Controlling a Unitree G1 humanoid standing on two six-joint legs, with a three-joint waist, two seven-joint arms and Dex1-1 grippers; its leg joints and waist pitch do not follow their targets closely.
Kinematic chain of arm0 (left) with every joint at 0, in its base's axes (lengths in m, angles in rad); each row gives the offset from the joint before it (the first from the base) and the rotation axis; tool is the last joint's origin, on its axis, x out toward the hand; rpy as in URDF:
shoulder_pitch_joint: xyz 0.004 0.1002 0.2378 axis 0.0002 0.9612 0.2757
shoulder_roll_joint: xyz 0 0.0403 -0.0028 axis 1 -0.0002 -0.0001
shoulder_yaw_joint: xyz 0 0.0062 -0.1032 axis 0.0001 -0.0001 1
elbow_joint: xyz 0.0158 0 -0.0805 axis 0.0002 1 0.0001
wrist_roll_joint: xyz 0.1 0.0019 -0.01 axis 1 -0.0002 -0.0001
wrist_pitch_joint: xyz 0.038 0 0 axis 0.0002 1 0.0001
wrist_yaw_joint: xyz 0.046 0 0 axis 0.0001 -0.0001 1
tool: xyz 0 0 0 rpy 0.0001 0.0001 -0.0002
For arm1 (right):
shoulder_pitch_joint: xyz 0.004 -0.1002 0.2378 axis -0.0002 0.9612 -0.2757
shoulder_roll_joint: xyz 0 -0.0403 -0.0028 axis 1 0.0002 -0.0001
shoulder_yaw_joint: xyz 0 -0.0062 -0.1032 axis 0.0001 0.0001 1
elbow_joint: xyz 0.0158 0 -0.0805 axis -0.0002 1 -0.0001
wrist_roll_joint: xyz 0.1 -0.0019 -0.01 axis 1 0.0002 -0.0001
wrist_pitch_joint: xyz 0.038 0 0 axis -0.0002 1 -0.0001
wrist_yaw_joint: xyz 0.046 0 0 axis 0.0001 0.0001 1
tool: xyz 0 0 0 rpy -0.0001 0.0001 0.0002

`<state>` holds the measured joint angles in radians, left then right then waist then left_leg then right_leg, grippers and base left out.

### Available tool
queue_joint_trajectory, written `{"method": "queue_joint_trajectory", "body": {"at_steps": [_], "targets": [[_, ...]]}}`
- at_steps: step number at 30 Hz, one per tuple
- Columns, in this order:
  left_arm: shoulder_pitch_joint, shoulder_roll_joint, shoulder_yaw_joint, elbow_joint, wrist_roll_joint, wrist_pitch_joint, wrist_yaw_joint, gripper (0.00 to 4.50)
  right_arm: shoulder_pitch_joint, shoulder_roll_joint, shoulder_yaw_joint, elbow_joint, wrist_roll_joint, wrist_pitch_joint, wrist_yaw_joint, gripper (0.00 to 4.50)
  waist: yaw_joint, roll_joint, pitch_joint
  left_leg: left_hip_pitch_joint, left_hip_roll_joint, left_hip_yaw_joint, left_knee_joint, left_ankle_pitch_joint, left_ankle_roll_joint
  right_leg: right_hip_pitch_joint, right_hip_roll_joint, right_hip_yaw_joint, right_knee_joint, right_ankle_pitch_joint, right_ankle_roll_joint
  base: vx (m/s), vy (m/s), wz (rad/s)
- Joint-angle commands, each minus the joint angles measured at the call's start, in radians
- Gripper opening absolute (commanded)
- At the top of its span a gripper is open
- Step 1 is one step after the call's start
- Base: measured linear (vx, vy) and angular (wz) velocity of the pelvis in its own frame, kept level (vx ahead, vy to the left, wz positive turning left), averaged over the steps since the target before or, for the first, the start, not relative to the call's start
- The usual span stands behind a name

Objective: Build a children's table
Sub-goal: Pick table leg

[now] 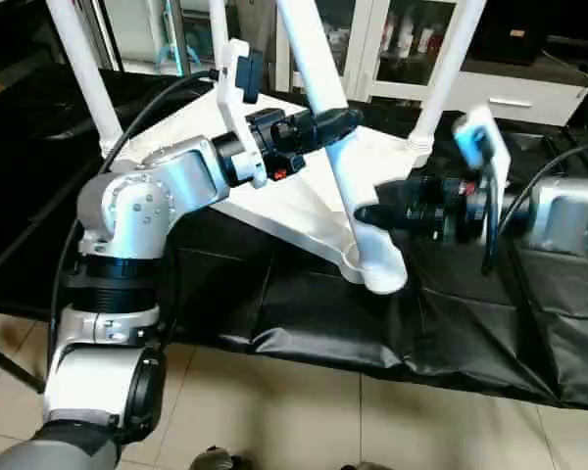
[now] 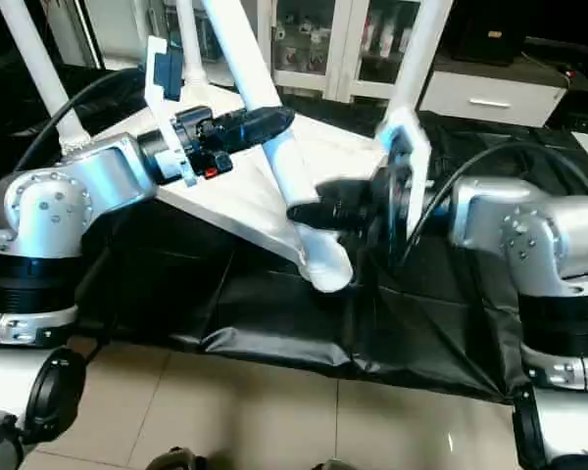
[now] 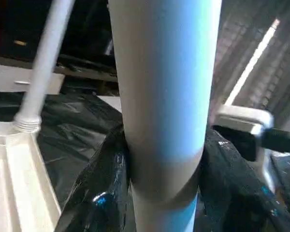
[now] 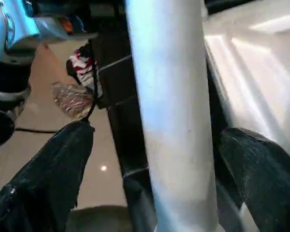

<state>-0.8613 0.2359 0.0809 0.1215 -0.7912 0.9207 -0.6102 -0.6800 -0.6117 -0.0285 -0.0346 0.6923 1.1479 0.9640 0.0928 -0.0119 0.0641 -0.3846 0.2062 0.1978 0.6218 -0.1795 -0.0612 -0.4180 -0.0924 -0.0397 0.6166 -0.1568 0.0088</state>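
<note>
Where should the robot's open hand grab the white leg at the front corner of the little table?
Low on the front leg, just above the corner socket, coming in from the robot's right. The tube is round and leans, the left gripper holds it higher, and the right gripper already straddles that lower stretch.

Silver forearms point(image 1: 167, 191), black claw fingers point(image 3: 94, 193), black cables, white wrist-camera brackets point(image 1: 237, 73)

A black cover point(image 1: 470, 333) is lying wrinkled over my work table point(image 1: 304, 345), its front edge drooping low across the frame. Beige floor tiles point(image 1: 304, 421) are showing along the bottom. A white cabinet point(image 1: 514, 98) is standing upper right, with glass doors point(image 1: 412, 39) beside it.
</note>
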Motion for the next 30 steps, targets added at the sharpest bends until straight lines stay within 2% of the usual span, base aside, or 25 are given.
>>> {"method": "queue_joint_trajectory", "body": {"at_steps": [1,6,9,12,17,22,27,28,30], "targets": [[-0.017,0.007,-0.013,-0.030,-0.007,0.012,-0.021,1.77,-0.009,-0.009,-0.001,-0.012,0.008,0.014,0.000,4.50,0.003,-0.011,-0.083,0.022,0.010,-0.005,-0.070,-0.139,-0.024,0.055,-0.032,0.025,-0.058,-0.188,-0.209,0.000,0.000,0.00],[-0.024,0.022,-0.040,-0.040,0.006,0.022,-0.042,1.77,-0.013,-0.007,0.041,-0.014,-0.022,-0.014,-0.020,4.50,0.003,-0.006,-0.083,0.021,0.010,-0.007,-0.071,-0.137,-0.029,0.054,-0.031,0.023,-0.057,-0.185,-0.208,0.000,0.000,0.00],[-0.028,0.031,-0.059,-0.041,0.036,0.015,-0.043,1.77,-0.001,0.008,0.073,-0.032,-0.066,-0.054,-0.053,4.50,0.001,-0.006,-0.082,0.020,0.009,-0.008,-0.072,-0.143,-0.040,0.054,-0.031,0.023,-0.058,-0.193,-0.200,0.000,0.000,0.00],[-0.025,0.043,-0.088,-0.052,0.066,0.003,-0.055,1.77,0.023,0.026,0.092,-0.062,-0.081,-0.073,-0.069,4.50,0.001,-0.007,-0.082,0.020,0.010,-0.008,-0.073,-0.142,-0.040,0.055,-0.031,0.024,-0.058,-0.190,-0.192,0.000,0.000,0.00],[-0.024,0.059,-0.119,-0.063,0.084,-0.006,-0.071,1.77,0.048,0.045,0.113,-0.093,-0.077,-0.081,-0.086,4.50,0.001,0.000,-0.082,0.023,0.011,-0.009,-0.074,-0.151,-0.043,0.052,-0.030,0.024,-0.056,-0.182,-0.198,0.000,0.000,0.00],[-0.029,0.076,-0.147,-0.061,0.116,-0.021,-0.103,1.77,0.072,0.028,0.159,-0.104,-0.103,-0.081,-0.075,4.50,0.000,0.000,-0.080,0.024,0.010,-0.009,-0.076,-0.181,-0.055,0.052,-0.030,0.024,-0.061,-0.215,-0.188,0.000,0.000,0.00],[-0.032,0.085,-0.168,-0.067,0.125,-0.027,-0.133,1.77,0.089,0.026,0.195,-0.097,-0.142,-0.111,-0.088,4.50,0.000,0.000,-0.082,0.021,0.010,-0.011,-0.075,-0.166,-0.056,0.054,-0.030,0.024,-0.058,-0.185,-0.193,0.000,0.000,0.00],[-0.032,0.086,-0.171,-0.068,0.127,-0.028,-0.136,1.77,0.090,0.029,0.198,-0.094,-0.145,-0.115,-0.091,4.22,0.000,0.002,-0.082,0.022,0.009,-0.010,-0.075,-0.170,-0.055,0.053,-0.030,0.024,-0.058,-0.189,-0.195,0.000,0.000,0.00],[-0.032,0.086,-0.172,-0.068,0.126,-0.029,-0.139,1.77,0.091,0.035,0.200,-0.089,-0.145,-0.117,-0.093,4.15,-0.001,0.001,-0.082,0.021,0.010,-0.010,-0.075,-0.171,-0.056,0.053,-0.030,0.024,-0.057,-0.187,-0.199,0.000,0.000,0.00]]}}
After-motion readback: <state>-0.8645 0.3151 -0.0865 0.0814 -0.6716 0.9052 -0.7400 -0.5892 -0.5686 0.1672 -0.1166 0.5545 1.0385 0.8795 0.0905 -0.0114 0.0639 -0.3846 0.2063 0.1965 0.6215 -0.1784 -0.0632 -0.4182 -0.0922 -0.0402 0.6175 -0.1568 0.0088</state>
